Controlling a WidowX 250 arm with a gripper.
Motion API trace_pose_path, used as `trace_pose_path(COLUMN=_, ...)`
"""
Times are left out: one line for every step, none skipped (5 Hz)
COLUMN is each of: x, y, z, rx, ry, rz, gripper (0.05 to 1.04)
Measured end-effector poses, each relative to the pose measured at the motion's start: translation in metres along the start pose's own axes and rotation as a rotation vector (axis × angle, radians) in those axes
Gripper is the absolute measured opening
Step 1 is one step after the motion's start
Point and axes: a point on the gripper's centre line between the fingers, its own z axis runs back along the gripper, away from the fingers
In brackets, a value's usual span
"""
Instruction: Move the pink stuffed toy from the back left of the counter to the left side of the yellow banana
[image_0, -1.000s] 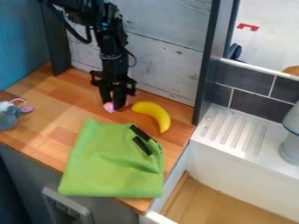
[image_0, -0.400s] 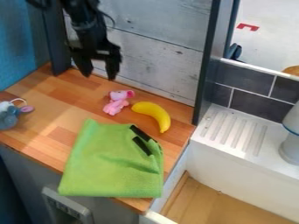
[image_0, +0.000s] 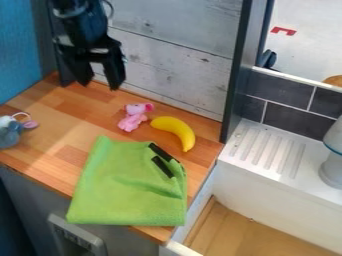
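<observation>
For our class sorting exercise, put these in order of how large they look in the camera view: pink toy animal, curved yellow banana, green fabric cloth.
1. Green fabric cloth
2. Curved yellow banana
3. Pink toy animal

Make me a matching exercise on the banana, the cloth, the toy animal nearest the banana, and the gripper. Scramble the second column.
Column 1
1. Banana
2. Cloth
3. Toy animal nearest the banana
4. Gripper

Column 2
A. Pink
B. Open, holding nothing
C. Green, overhanging the edge of the wooden counter
D. Yellow and curved

Right pairs: 1-D, 2-C, 3-A, 4-B
</observation>
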Motion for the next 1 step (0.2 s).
trace_pose_path(x=-0.0250, y=-0.0145, z=-0.0014, rx=0.030, ry=0.055, rz=-0.068, gripper=1.001)
